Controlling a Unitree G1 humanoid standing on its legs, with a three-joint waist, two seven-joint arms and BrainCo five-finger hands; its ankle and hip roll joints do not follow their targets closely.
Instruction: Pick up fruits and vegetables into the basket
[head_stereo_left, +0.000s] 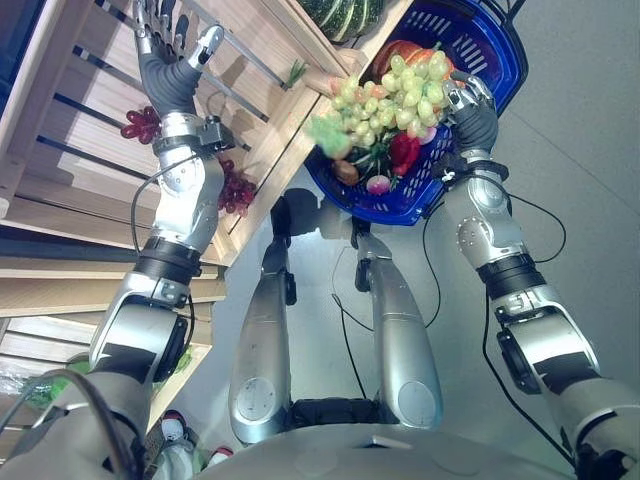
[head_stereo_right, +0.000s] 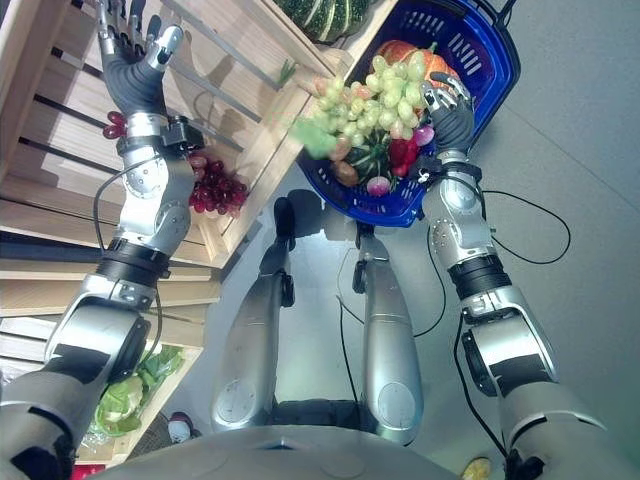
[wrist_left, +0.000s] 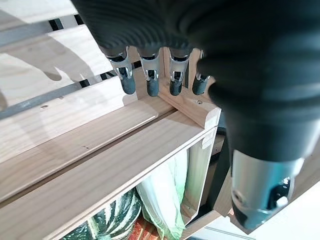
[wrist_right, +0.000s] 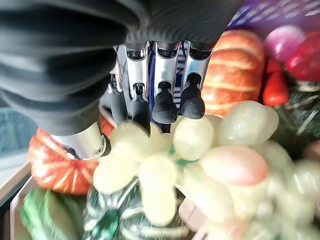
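My left hand (head_stereo_left: 170, 62) is up against the wooden rack (head_stereo_left: 90, 120). Its fingers (wrist_left: 150, 82) are straight and spread, with the dark tips close to a pale wooden slat (wrist_left: 100, 145), and it holds nothing. The slats are flat, smooth and long, with dark gaps between them. Just below this hand, down by my wrist, hang dark red grapes (head_stereo_left: 142, 124). A second bunch of red grapes (head_stereo_right: 215, 190) sits lower, beside my forearm. They are small, round and shiny, all bunched together. Past my fingertips and under the slats lies a striped green squash (wrist_left: 112, 222), round and bumpy.

To the right is the blue basket (head_stereo_left: 500, 60). It is plastic, with slots in its wall. It is already heaped with food: an orange pumpkin (wrist_right: 232, 75) with ribs, something red, and leafy green bits.

My right hand (head_stereo_right: 450, 112) is above the basket. Its fingers (wrist_right: 165, 100) curl down onto a bunch of green grapes (head_stereo_left: 400, 95), which lie right under my fingertips and spill toward the rack side. The grapes are pale, smooth and plump. I think this hand has the bunch in its grip.

I judge my left hand is the nearer one for the red grapes, since they hang just under it.
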